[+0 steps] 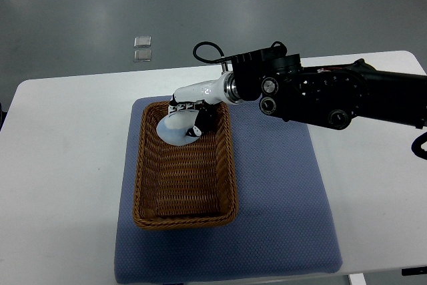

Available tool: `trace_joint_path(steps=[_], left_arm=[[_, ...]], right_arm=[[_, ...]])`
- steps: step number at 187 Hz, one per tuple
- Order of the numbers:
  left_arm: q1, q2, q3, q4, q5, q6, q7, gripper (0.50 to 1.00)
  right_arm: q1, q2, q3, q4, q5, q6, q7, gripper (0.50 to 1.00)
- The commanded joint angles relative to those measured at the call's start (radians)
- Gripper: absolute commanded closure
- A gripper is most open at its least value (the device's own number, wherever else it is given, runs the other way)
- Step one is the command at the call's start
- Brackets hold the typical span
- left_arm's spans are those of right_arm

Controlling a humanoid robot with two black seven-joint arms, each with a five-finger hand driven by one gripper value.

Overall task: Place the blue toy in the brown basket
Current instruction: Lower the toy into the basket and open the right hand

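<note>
Robot's right hand point(189, 113) reaches into a woven wicker basket point(185, 206).
Its fingers grasp a pale, rounded toy point(173, 133), partly hidden; the basket sits on a textured blue mat point(280, 191).

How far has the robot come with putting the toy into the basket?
Done: the right hand has carried the pale blue toy over the far end of the brown woven wicker basket. In hand: the toy seems gripped. Left: let go and pull the arm away.
</note>
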Motion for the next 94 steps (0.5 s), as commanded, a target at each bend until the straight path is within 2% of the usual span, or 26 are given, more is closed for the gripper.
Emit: trace_joint_path(steps=[1,20,50,69,94], left_arm=[[0.000,0.000,0.000,0.000,0.000,0.000,0.000,0.500],[0.000,0.000,0.000,0.000,0.000,0.000,0.000,0.500],[0.000,0.000,0.000,0.000,0.000,0.000,0.000,0.500],[0.000,0.000,0.000,0.000,0.000,0.000,0.000,0.500],[0.000,0.000,0.000,0.000,0.000,0.000,0.000,0.500]], right_arm=[[-0.015,0.019,0.000,-0.009,-0.002,-0.012,-0.001,0.816],[-0.022,0.024,0.000,-0.009,-0.002,-0.021,-0.001,0.748],[-0.023,0.024,0.001,-0.009,0.001,-0.022,0.000,0.699],[-0.032,0.022,0.001,-0.009,0.003,-0.022,0.000,0.642],[-0.034,0.022,0.001,-0.009,0.006,-0.016,0.000,0.636]])
